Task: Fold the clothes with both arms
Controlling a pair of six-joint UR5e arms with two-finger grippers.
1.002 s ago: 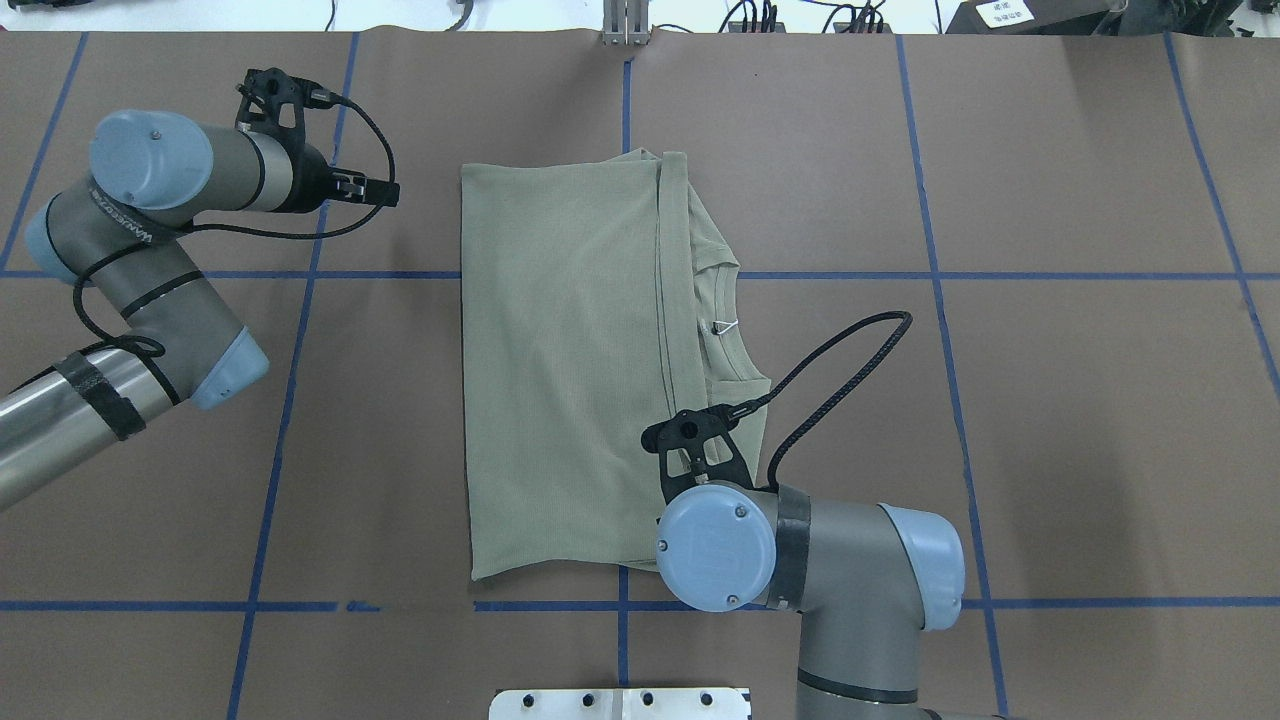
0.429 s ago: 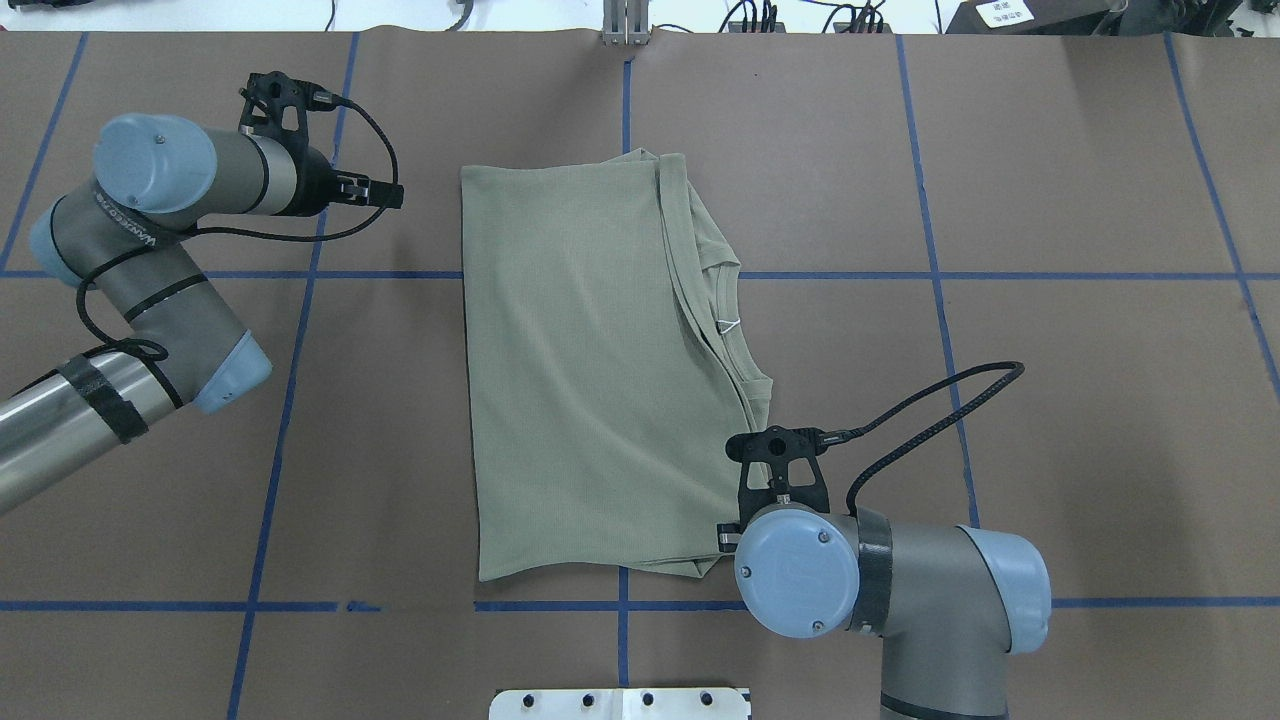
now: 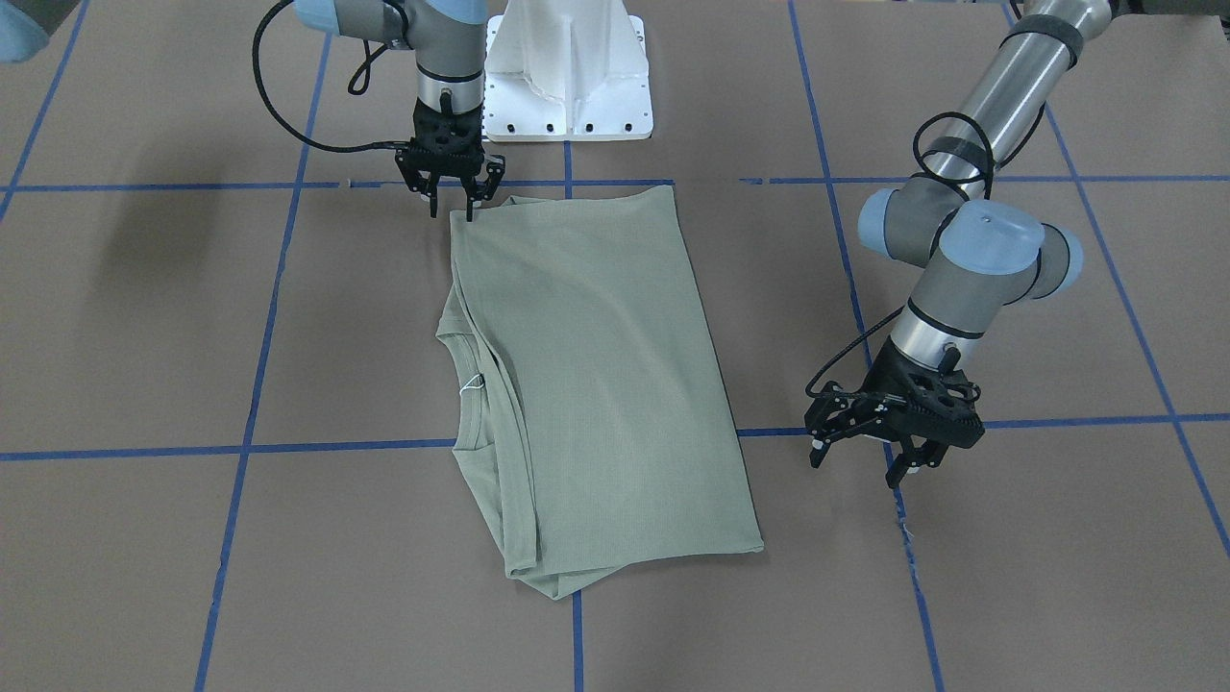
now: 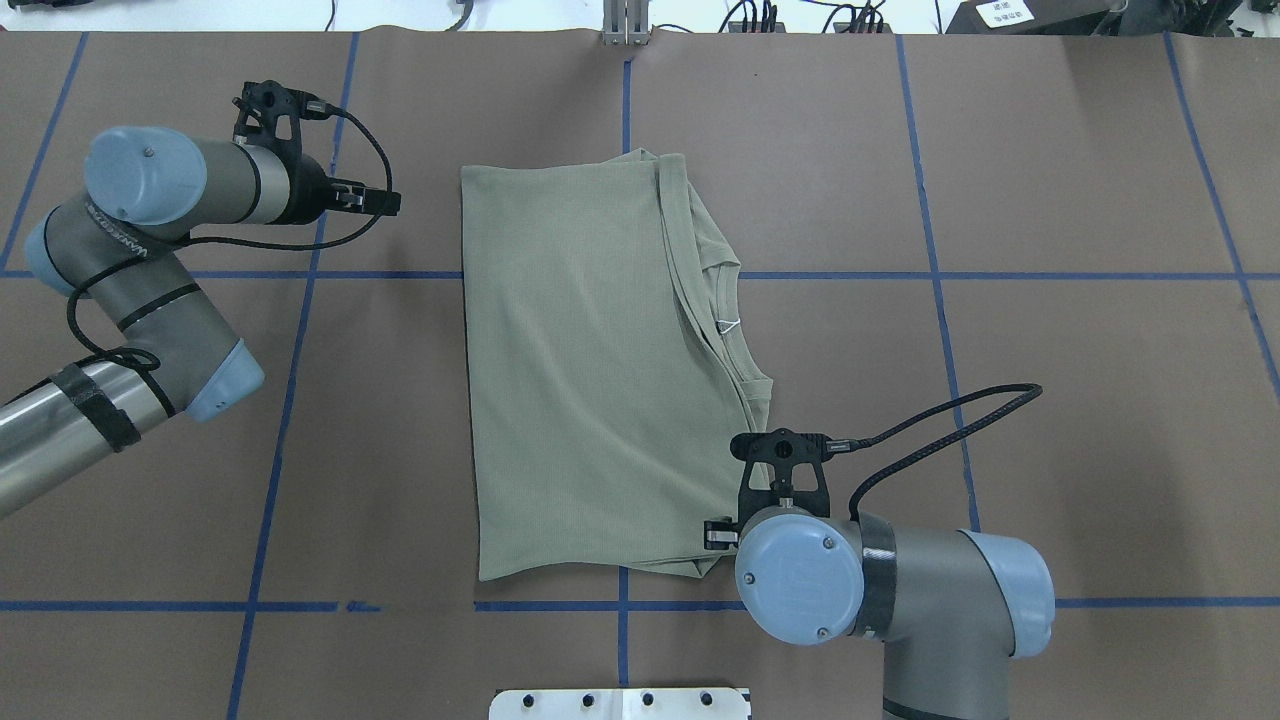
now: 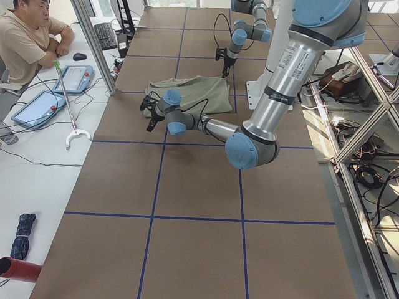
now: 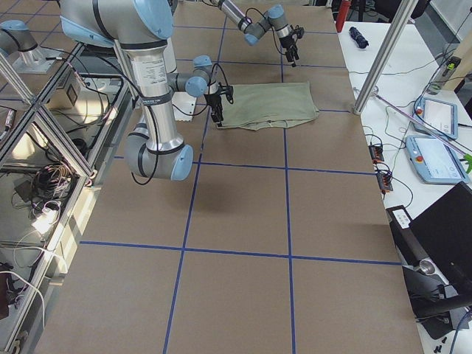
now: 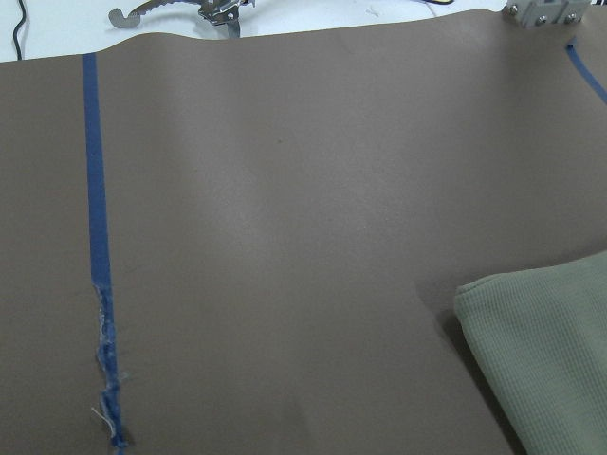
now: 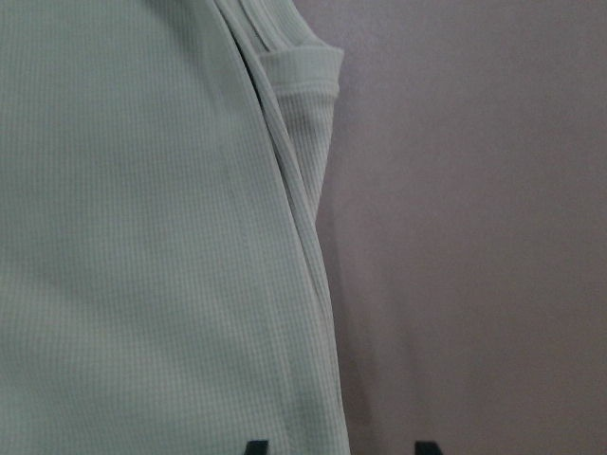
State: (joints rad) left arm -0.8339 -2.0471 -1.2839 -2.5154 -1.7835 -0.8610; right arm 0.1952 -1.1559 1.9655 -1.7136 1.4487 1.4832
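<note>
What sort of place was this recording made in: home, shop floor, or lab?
Most likely a robotics lab: a table papered brown with a blue tape grid, control tablets on a side bench, aluminium framing and loose cabling around it.

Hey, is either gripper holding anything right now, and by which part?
Nothing is held. The right gripper is open at a corner of the shirt; the left gripper is open, away from it.
</note>
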